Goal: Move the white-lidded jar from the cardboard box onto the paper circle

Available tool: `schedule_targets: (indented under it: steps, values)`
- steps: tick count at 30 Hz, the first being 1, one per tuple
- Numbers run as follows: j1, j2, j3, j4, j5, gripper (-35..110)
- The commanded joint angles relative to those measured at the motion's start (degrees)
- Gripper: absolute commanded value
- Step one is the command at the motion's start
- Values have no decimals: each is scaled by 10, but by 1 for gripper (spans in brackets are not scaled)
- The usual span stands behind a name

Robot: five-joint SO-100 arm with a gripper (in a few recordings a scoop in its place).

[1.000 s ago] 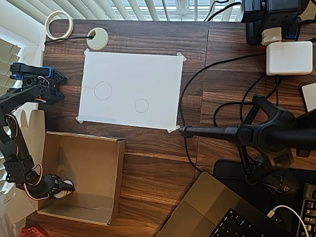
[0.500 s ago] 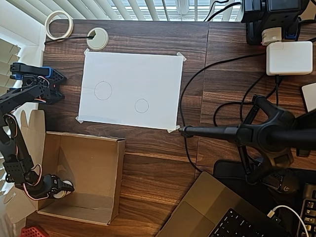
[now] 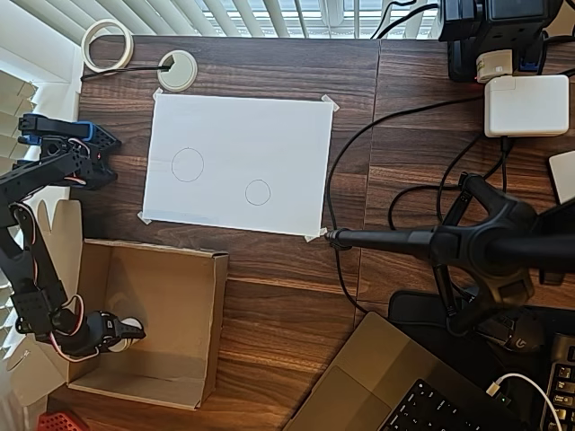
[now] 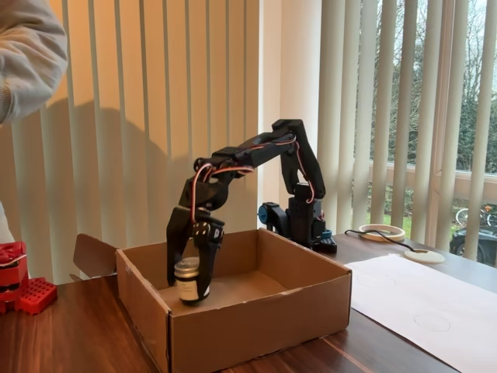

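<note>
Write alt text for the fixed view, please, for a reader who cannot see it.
A black robot arm reaches down into an open cardboard box, its gripper closed around a small white-lidded jar held upright inside the box. To the right, a white paper sheet with faint pencil circles lies on the wooden table, vertical blinds behind.

My arm folded over, fingers [image 4: 189,273] down inside the cardboard box [image 4: 256,330].

From my base behind the cardboard box in the fixed view, my arm rises, bends sharply at the elbow and slopes down toward the box's near-left corner. My wrist points down at a slant and my fingers are clamped on the white-lidded jar [image 4: 187,280], one on each side of it, holding it upright, with its base just above the box's floor. In the overhead view my fingers [image 3: 121,335] sit in the box's left part.
</note>
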Motion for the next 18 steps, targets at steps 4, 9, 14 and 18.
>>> schedule_targets:
  steps: [4,9,14,18]
  values:
    - [-33,149,-94,37,16,6]
    - [-66,183,-117,42,42,5]
    - [-121,214,-127,38,58,5]
    - [-185,239,-111,37,69,5]
